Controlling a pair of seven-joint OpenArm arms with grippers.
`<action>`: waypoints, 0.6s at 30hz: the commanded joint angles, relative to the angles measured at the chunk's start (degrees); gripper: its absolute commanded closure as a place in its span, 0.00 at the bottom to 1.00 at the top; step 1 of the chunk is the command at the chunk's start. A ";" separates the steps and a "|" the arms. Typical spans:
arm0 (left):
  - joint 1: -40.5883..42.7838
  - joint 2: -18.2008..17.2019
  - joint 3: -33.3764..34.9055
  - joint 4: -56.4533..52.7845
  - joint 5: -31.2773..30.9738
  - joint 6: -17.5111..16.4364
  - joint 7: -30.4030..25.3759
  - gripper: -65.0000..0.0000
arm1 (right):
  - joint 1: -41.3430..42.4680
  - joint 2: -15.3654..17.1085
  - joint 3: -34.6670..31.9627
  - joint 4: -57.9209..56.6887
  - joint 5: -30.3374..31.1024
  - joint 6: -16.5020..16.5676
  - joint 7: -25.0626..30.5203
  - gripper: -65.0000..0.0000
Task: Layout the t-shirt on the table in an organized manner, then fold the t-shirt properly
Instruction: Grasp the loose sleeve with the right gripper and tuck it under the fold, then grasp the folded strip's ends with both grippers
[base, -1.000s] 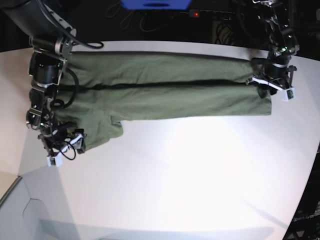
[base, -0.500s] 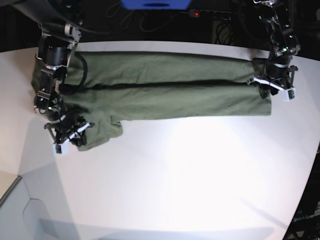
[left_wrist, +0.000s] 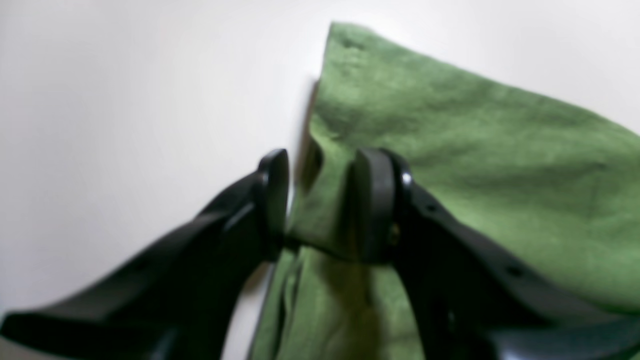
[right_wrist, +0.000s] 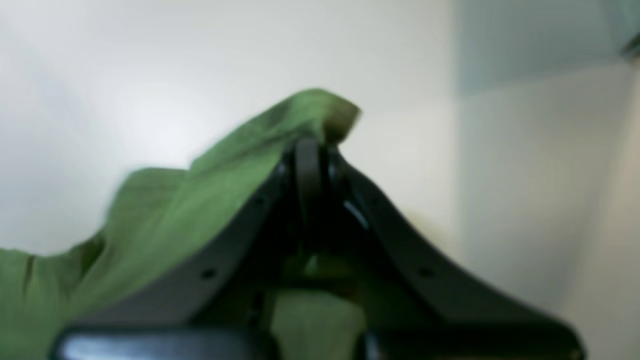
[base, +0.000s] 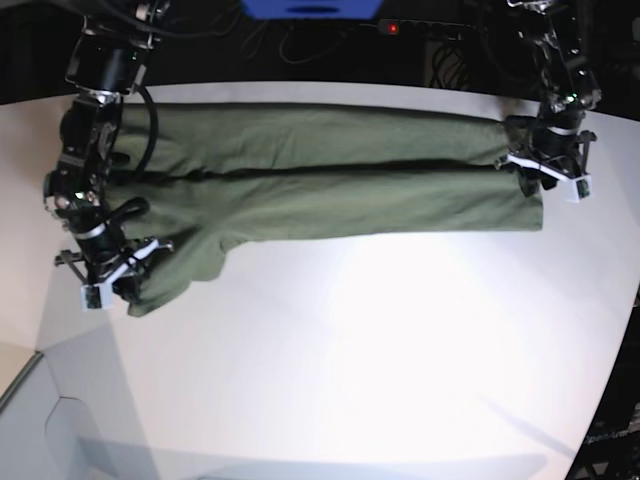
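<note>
The olive-green t-shirt (base: 320, 190) lies stretched in a long band across the far part of the white table (base: 380, 360), with a lengthwise crease. My left gripper (base: 545, 178) is part open at its right end; in the left wrist view the gripper (left_wrist: 320, 205) has a fold of the cloth (left_wrist: 475, 150) between its fingers. My right gripper (base: 112, 282) is shut on the sleeve at the near left; in the right wrist view the gripper (right_wrist: 310, 150) holds the cloth (right_wrist: 200, 200) a little above the table (right_wrist: 150, 60).
A blue object (base: 312, 8) and a power strip with a red light (base: 392, 28) lie beyond the table's far edge. The table's curved edge runs at the lower left, with a grey surface (base: 60, 420) below it, near my right gripper.
My right gripper has closed on the sleeve and moved up. The right arm has swung up and back. My left gripper has not moved.
</note>
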 joint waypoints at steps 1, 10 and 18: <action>-0.37 -0.62 -0.18 0.96 -0.36 -0.03 -1.48 0.66 | -1.21 -0.68 0.80 3.76 0.78 0.30 0.07 1.00; -1.51 -0.62 0.26 0.87 -0.28 -0.03 -1.48 0.66 | -17.82 -7.27 8.27 23.46 0.78 0.30 -1.25 1.00; -2.74 -1.06 0.26 -0.54 -0.28 -0.03 -1.48 0.66 | -23.19 -8.76 11.44 24.16 0.78 0.30 -0.72 1.00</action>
